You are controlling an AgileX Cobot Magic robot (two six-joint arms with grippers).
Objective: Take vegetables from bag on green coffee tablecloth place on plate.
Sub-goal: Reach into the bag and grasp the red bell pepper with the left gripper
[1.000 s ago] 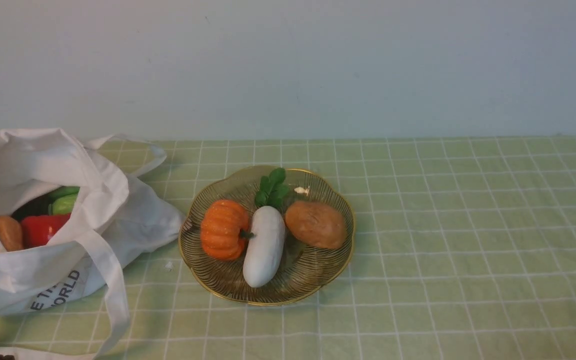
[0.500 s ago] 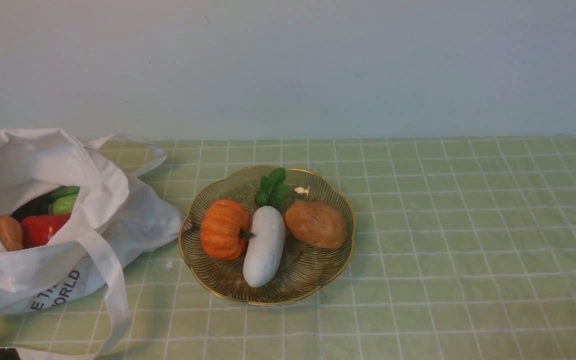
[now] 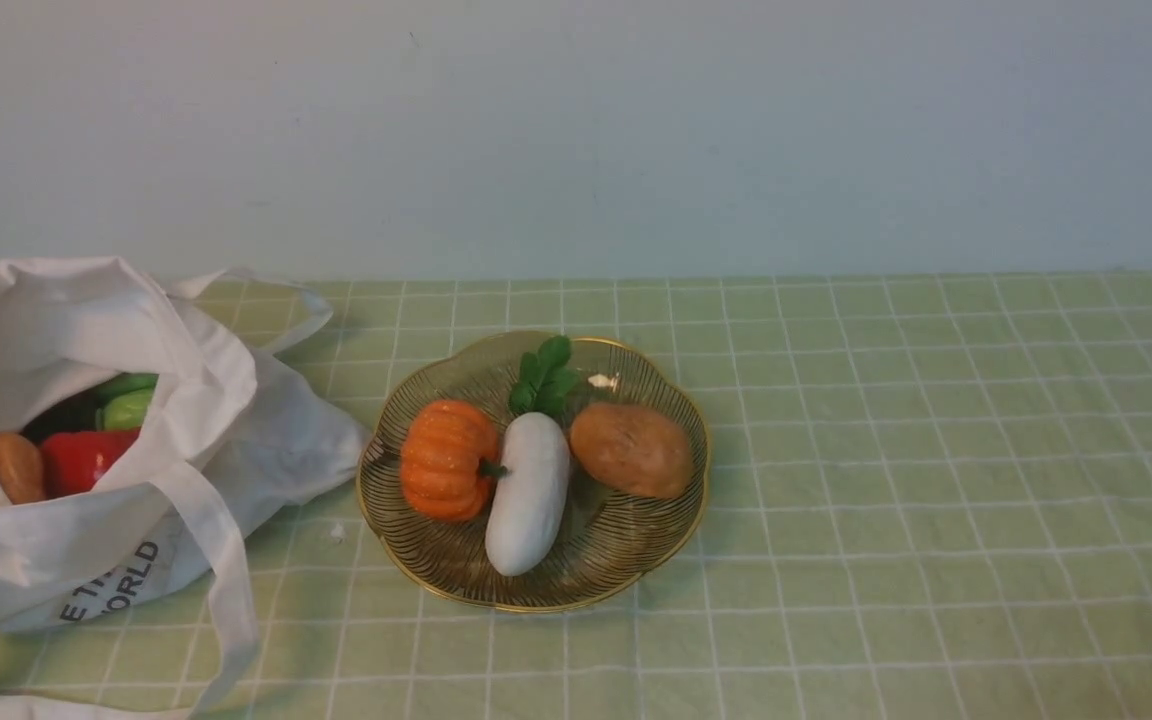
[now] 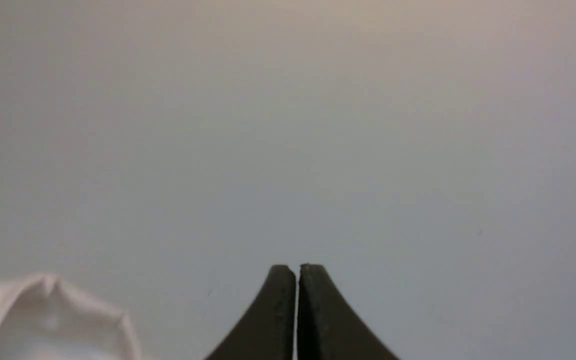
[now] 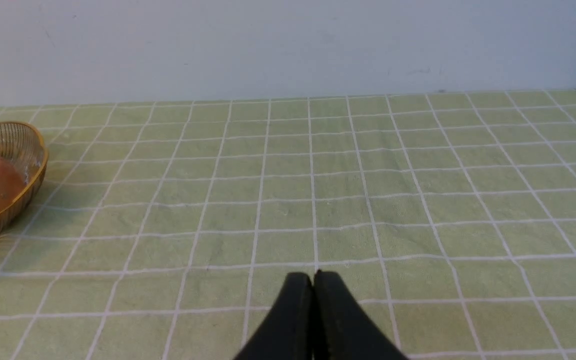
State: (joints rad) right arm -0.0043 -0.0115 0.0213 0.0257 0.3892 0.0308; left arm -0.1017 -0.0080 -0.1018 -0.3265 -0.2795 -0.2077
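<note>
Left: bag (image 3: pixel 276 430), mouth open, red pepper (image 3: pixel 86 460) inside. Left gripper (image 4: pixel 298 272): fully closed, empty, apart from bag. Centre: plate (image 3: pixel 636 560) holding pumpkin, radish, potato. Right gripper (image 5: pixel 314 277): closed, empty, well apart from plate.

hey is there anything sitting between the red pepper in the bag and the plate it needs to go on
Yes: the red pepper lies inside the white bag, whose side wall stands between it and the plate. Beyond the bag, nothing else visible blocks the way.
</note>
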